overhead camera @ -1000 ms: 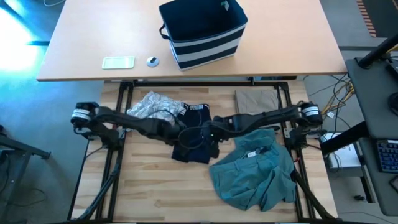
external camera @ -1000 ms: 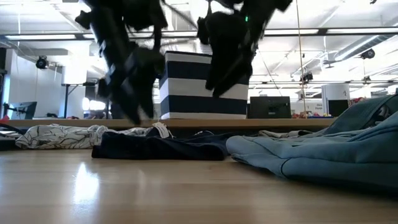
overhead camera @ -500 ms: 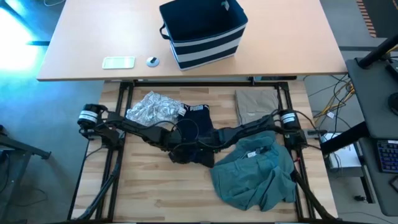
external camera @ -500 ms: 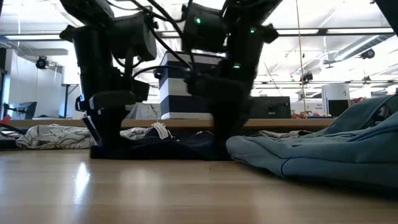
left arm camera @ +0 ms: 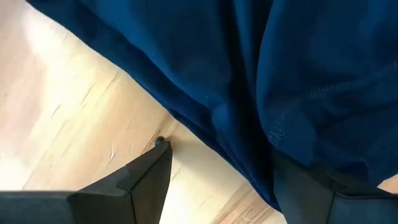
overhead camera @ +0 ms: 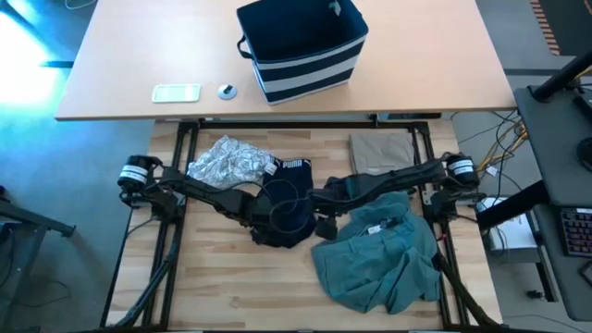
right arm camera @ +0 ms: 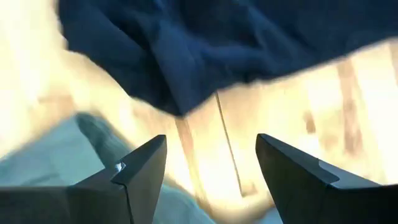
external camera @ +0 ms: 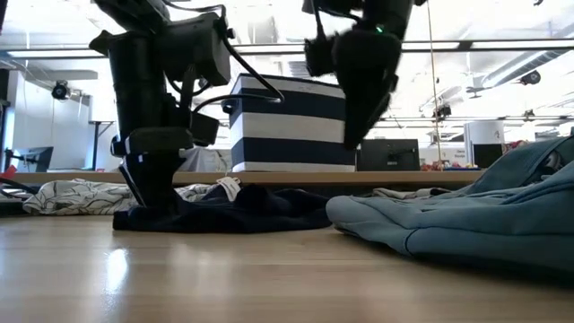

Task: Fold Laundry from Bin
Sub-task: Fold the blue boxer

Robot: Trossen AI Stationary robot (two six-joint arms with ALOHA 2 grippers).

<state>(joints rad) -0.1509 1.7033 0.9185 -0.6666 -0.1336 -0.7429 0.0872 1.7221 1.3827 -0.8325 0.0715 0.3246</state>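
Now the right pincer has come up off the dark navy garment and hangs above its right edge, its fingers apart with nothing between them; half a second ago both arms were pressed down on the cloth. The left pincer stays low at the garment's left side, one finger tip down on the bare wood and the other lost under the navy fabric, so its fingers stand apart astride the cloth edge rather than clamped on it. The garment looks more bunched than it did a second ago, drawn in toward the middle, which suggests a fold or a tuck has just been made on the right and that side released.

Around it on the wooden counter lie the grey-white patterned garment to the left, the folded tan garment at the back right, and the big teal-green garment just beside the navy one at the front right. The teal heap crowds the right arm's side and could get caught in the next fold. The striped bin sits well apart on the farther desk, beside a phone.
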